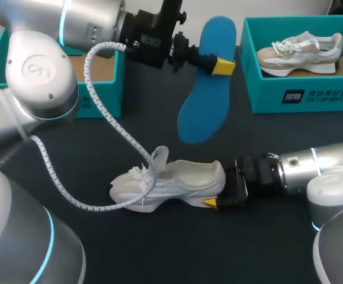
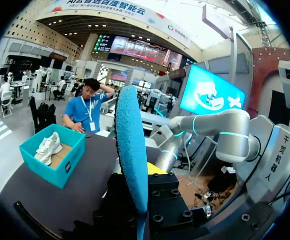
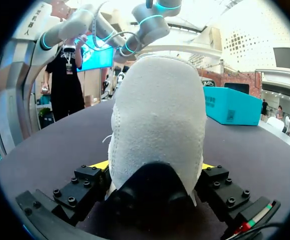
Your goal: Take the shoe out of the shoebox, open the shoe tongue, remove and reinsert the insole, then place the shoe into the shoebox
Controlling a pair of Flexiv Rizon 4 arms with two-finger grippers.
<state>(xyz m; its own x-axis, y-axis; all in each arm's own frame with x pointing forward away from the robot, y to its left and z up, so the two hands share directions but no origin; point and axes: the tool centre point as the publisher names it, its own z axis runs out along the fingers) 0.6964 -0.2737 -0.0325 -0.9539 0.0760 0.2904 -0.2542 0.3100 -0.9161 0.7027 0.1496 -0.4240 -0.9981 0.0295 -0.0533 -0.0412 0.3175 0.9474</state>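
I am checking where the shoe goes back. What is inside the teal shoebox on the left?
Only a patch of bare brown floor shows inside the left shoebox. The left arm covers the rest, so more cannot be told.

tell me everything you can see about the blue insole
The blue insole is a thin, flat, foot-shaped piece, seemingly foam with a finely textured face. It is out of the white shoe and held in the air above the dark table, its wider forefoot end pointing toward that shoe. The left claw is shut on it near the narrower heel end. Nothing else touches it, and it looks unbent.
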